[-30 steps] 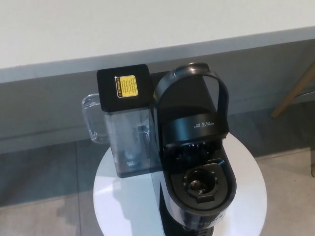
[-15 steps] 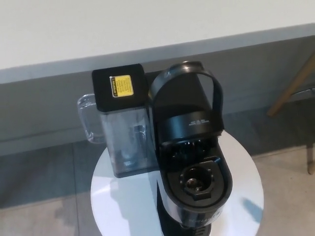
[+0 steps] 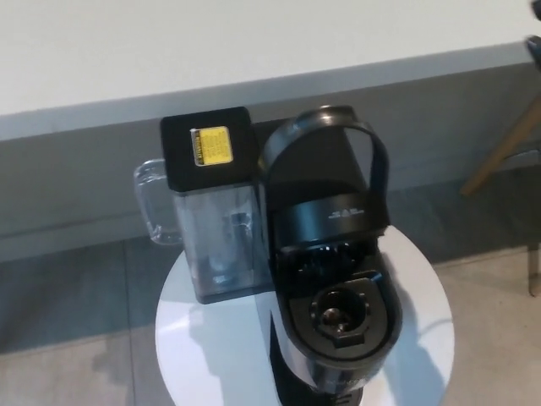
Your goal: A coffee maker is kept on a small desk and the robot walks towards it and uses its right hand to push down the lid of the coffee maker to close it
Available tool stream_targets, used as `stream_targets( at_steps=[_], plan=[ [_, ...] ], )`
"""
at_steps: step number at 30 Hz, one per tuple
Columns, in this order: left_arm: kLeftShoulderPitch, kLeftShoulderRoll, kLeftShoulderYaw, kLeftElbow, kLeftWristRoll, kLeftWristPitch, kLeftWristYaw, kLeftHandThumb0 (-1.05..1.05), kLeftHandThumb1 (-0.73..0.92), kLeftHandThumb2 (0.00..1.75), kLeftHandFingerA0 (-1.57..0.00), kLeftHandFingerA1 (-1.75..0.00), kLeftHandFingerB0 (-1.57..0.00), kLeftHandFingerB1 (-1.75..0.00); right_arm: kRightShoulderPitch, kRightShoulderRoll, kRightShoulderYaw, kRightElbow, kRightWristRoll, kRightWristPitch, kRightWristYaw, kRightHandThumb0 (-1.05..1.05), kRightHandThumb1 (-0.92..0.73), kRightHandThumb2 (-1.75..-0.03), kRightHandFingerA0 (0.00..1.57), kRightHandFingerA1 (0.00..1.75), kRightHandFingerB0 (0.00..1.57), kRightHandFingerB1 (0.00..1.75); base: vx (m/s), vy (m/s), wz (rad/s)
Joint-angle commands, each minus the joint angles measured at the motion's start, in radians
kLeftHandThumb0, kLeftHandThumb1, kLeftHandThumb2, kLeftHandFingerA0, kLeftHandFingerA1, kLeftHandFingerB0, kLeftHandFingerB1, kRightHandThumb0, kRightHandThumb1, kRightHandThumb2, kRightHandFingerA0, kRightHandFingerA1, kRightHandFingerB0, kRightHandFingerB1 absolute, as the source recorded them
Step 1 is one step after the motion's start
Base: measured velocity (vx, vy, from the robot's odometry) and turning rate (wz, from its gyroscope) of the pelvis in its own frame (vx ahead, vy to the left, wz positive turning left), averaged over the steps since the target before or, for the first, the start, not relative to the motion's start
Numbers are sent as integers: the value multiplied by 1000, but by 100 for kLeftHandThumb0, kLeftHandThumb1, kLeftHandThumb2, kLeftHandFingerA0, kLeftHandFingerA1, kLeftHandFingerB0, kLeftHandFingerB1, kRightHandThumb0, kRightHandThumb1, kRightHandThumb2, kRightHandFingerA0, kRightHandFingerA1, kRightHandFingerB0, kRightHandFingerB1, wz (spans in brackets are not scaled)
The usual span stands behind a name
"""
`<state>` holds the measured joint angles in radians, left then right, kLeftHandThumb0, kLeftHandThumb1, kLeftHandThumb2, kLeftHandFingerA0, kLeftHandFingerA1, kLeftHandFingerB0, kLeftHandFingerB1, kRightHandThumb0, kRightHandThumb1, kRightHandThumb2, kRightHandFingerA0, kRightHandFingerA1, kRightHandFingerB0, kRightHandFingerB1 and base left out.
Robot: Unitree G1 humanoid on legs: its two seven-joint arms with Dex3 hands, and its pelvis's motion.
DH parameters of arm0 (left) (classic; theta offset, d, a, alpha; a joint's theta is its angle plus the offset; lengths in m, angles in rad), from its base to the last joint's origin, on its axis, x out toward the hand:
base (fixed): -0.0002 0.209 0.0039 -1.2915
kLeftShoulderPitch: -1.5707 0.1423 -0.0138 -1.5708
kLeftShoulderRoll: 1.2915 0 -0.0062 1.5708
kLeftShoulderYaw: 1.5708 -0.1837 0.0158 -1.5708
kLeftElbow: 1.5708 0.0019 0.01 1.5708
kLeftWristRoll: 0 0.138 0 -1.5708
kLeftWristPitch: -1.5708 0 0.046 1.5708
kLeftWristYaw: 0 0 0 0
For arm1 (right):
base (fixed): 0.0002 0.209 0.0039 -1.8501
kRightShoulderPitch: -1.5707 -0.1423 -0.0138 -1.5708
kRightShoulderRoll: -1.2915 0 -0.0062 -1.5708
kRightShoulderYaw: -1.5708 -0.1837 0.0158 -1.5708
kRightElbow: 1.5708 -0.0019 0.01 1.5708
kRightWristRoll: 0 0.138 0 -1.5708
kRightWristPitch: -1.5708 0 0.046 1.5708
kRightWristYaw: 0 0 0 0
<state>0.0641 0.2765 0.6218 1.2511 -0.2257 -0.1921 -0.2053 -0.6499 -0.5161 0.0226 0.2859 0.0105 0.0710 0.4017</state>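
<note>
**Lid still up, something dark arriving at 2 o'clock**

Stands a little below the centre of the head view: the coffee maker (image 3: pixel 338 321), on the round white desk (image 3: pixel 203 355). Has the lid (image 3: pixel 325 182) raised fully, arching over the body towards 12 o'clock, with the brew chamber (image 3: pixel 340 315) open to view under it. Carries the clear water tank (image 3: pixel 215 245) touching its side at 9 o'clock, with a yellow label (image 3: pixel 211 146) on the black cap.

Compared with half a second ago, almost the same framing; only a small drift of the whole picture (so a move of the camera, not of the machine). Two real novelties, however. At 2 o'clock, at the very edge, now a small dark tip, most likely the right hand (image 3: pixel 533 49) coming in; too little visible to tell whether open or closed, and nothing seen held. At 5 o'clock on the desk, a shadow (image 3: pixel 427 359) longer and broader than before, which fits an arm rising on that side.

No sign of the left hand.

Judged from this: walking almost finished, reaching just begun, closing not yet started. Well apart from the lid for now, so still to be brought inward to the top of the arch before pressing down.
</note>
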Motion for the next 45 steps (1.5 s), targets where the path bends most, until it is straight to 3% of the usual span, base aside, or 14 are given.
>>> stream_targets(
  at_steps=[1,2,3,5,6,12,13,21,22,26,27,37,38,45],
  plan=[
    [39,3,-13,23,-16,-37,1,-42,37,100,-13,-63,-6,-57,-125,34,77,-2,-61,39,31,-92,-91,-68,18,55,10,35,0,0,0],
    [41,1,-13,23,-20,-34,6,-42,38,100,-13,-64,-7,-58,-141,41,89,7,-65,42,34,-92,-91,-68,19,54,12,36,0,0,0],
    [47,-2,-15,22,-23,-36,7,-81,56,83,-12,-75,-11,-67,-161,49,107,17,-72,38,40,-91,-91,-69,16,54,12,38,12,0,7],
    [55,-4,-18,21,-27,-41,7,-81,56,83,-12,-75,-11,-67,-183,57,127,28,-79,30,47,-91,-91,-69,16,54,12,38,11,-2,7],
    [64,-3,-25,22,-22,-46,5,-42,39,101,-14,-64,-6,-57,-200,62,160,40,-114,21,45,-98,-92,-69,16,60,16,40,8,-3,11],
    [78,8,-46,36,-18,-49,2,-42,38,100,-12,-62,-4,-56,-250,69,276,95,-203,3,48,-97,-92,-70,16,56,14,39,1,-1,1],
    [79,8,-50,41,-16,-46,5,-42,37,100,-13,-63,-4,-56,-239,95,305,101,-213,18,54,-98,-92,-69,24,59,18,40,0,0,0],
    [82,9,-74,38,-13,-48,5,-42,38,100,-12,-62,-4,-56,-182,137,381,106,-255,12,65,-99,-92,-68,33,67,20,41,0,0,0],
    [85,7,-77,34,-14,-48,6,-75,51,97,-3,-62,-16,-64,-170,141,396,105,-265,25,74,-97,-92,-68,34,63,18,41,0,0,0],
    [85,8,-82,41,-15,-48,6,-74,50,97,-3,-61,-16,-64,-164,146,418,125,-292,12,77,-97,-92,-71,32,61,15,39,0,0,0],
    [85,6,-84,40,-15,-47,10,-42,40,101,-13,-63,-4,-56,-160,152,430,140,-300,8,79,-97,-92,-70,38,61,18,40,0,0,0],
    [101,6,-97,34,-17,-62,8,-42,38,101,-13,-63,-4,-56,-125,172,486,154,-347,0,102,-103,-92,-75,37,60,17,39,0,0,0],
    [94,6,-98,45,-16,-48,18,-90,56,97,-7,-65,-13,-63,-61,175,492,67,-331,-17,110,-99,-92,-71,39,65,19,44,0,0,0],
    [95,-2,-92,39,-30,-38,17,-85,55,96,-7,-65,-10,-62,33,141,506,-89,-348,-18,140,-103,-92,-74,39,67,20,44,0,0,0]
  ],
)
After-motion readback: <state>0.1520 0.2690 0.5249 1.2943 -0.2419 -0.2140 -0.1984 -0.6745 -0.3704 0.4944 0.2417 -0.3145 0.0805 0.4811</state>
